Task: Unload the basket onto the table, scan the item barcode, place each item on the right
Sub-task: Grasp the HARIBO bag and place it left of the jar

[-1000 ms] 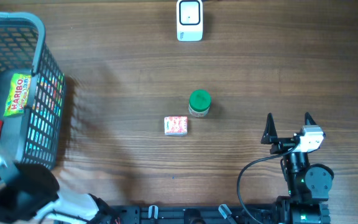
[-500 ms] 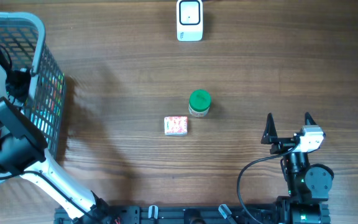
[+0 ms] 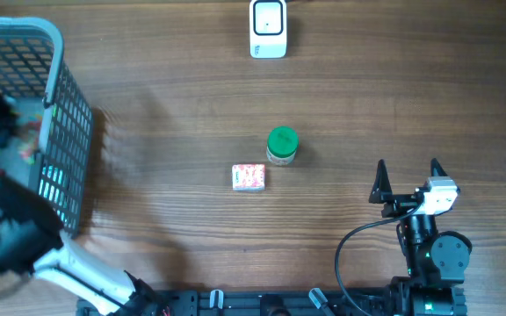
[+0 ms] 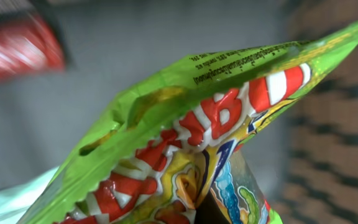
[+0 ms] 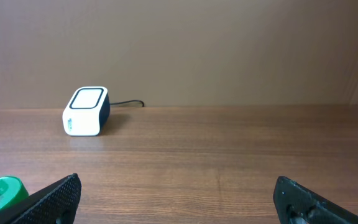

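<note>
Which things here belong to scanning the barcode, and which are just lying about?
For the job:
Haribo bag, inside the basket
white scanner

Lying about, for now:
green-lidded jar
small pink box
red packet in the basket

Plain brown wooden table (image 3: pixel 174 96) right across. At its left edge sits a grey plastic mesh basket (image 3: pixel 70 132), a blurred red packet (image 4: pixel 17 53) inside. Mid-table stands a small jar with a round green lid (image 3: pixel 282 145), a little white-and-pink carton (image 3: pixel 248 177) just beside it.
</note>
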`<action>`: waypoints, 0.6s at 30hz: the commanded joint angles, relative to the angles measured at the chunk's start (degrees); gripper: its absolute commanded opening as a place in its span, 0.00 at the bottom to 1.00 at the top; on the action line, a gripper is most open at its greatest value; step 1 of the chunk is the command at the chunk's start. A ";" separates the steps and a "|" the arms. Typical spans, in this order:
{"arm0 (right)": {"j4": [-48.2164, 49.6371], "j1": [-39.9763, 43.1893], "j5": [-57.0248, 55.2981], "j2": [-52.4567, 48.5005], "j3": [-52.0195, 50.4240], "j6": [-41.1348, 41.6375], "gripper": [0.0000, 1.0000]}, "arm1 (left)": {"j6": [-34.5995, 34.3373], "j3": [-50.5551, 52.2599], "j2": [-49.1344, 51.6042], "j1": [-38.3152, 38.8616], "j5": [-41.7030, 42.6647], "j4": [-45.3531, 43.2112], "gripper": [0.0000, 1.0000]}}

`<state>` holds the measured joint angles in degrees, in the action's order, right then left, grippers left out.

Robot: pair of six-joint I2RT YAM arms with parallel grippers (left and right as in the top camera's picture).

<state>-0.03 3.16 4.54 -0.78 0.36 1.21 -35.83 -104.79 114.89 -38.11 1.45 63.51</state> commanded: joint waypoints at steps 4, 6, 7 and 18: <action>0.17 0.09 0.42 0.35 -0.07 0.37 1.00 | 0.92 -5.16 -29.03 0.61 16.06 0.35 0.04; 0.17 0.09 0.42 0.35 -0.07 0.37 1.00 | 4.04 -5.14 -34.95 9.99 16.94 -0.83 0.04; 0.17 0.09 0.42 0.35 -0.07 0.37 1.00 | 8.33 -5.14 -35.71 16.39 16.83 -1.11 0.04; 0.17 0.09 0.42 0.35 -0.07 0.37 1.00 | 13.90 37.59 -28.76 57.55 -6.05 -19.06 0.04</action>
<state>-0.01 3.16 4.51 -0.80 0.36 1.21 -21.19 -77.21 85.56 17.15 -1.06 50.46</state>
